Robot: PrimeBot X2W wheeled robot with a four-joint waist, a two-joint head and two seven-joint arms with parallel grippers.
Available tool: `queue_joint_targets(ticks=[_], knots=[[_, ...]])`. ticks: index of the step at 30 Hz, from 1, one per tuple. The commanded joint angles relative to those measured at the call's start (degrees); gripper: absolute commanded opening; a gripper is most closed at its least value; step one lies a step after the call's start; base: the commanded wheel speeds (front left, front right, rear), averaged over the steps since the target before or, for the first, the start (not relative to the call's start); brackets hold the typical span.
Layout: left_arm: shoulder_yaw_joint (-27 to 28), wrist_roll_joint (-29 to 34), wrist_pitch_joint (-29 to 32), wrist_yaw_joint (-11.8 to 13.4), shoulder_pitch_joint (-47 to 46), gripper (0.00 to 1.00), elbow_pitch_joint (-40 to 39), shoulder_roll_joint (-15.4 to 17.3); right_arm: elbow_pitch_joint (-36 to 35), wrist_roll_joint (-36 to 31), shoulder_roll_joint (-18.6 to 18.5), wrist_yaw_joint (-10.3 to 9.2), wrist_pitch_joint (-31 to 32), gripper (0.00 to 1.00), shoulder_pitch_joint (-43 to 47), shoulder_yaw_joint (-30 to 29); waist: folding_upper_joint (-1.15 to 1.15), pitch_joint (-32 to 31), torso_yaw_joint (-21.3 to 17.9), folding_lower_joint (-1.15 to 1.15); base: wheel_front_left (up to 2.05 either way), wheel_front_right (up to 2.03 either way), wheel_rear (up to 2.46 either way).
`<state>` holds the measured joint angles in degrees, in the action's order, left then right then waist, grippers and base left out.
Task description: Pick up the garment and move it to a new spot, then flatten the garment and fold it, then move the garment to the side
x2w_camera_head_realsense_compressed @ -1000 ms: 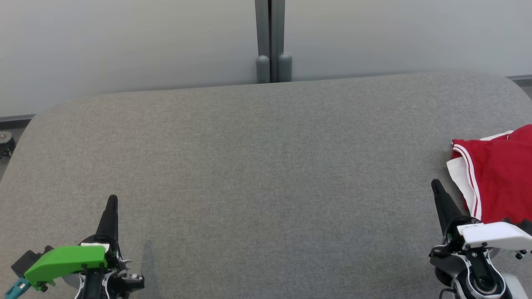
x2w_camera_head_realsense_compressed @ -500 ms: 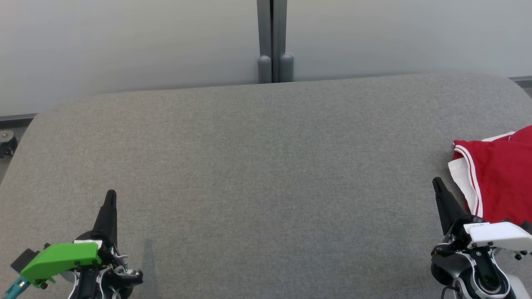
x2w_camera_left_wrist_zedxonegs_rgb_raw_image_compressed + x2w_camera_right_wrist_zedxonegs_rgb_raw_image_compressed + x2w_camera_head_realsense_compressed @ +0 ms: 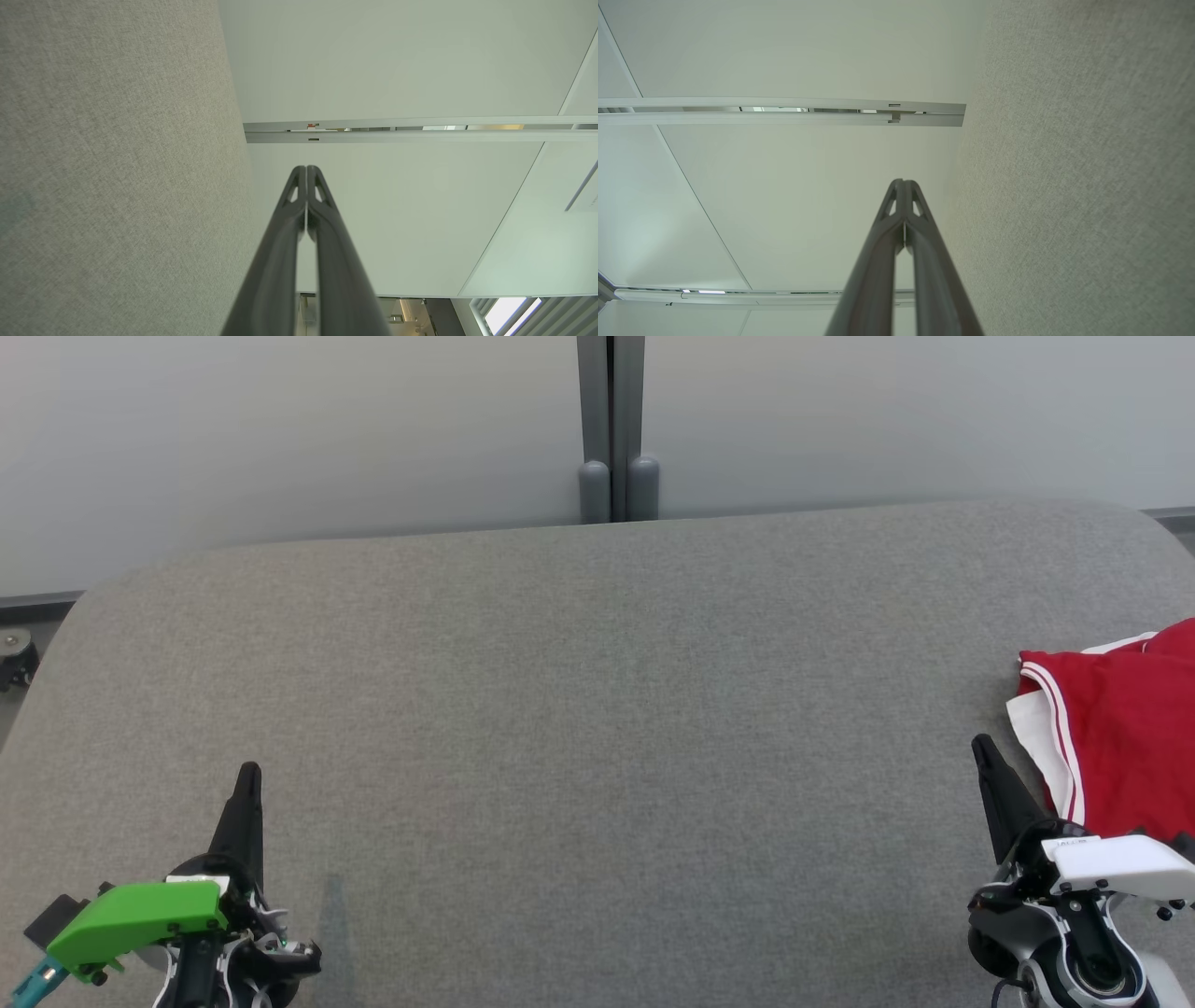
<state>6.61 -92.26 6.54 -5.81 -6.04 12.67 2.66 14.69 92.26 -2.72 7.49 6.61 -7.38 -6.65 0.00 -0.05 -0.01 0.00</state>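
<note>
The garment point(image 3: 1125, 737) lies at the right edge of the surface point(image 3: 597, 709), just beside the right end effector point(image 3: 978, 744), closed and empty like the left end effector point(image 3: 249, 775), both seemingly parked

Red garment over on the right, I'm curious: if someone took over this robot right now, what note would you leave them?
Left hand: shut, empty, over the grey padded table at the lower left.
Right hand: shut, empty, just beside the garment, not gripping it.
Red garment, white-trimmed: lies at the table's right edge, partly out of frame.
Done: unclear; I cannot tell whether it is properly folded.
Left: if it is not, pick it up, move it toward the middle, flatten, fold, set aside.
</note>
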Motion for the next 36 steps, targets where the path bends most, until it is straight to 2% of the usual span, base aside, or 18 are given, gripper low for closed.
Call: queue_joint_targets(ticks=[1, 36], knots=[[0.1, -0.2, 0.2, -0.2, -0.7, 0.0, -0.2, 0.4, -0.3, 0.1, -0.3, 0.0, 0.2, 0.0, 0.8, -0.1, 0.0, 0.0, 0.0, 0.0, 0.0, 0.0, 0.0], [0.1, -0.2, 0.2, -0.2, -0.7, 0.0, -0.2, 0.4, -0.3, 0.1, -0.3, 0.0, 0.2, 0.0, 0.8, -0.1, 0.0, 0.0, 0.0, 0.0, 0.0, 0.0, 0.0]])
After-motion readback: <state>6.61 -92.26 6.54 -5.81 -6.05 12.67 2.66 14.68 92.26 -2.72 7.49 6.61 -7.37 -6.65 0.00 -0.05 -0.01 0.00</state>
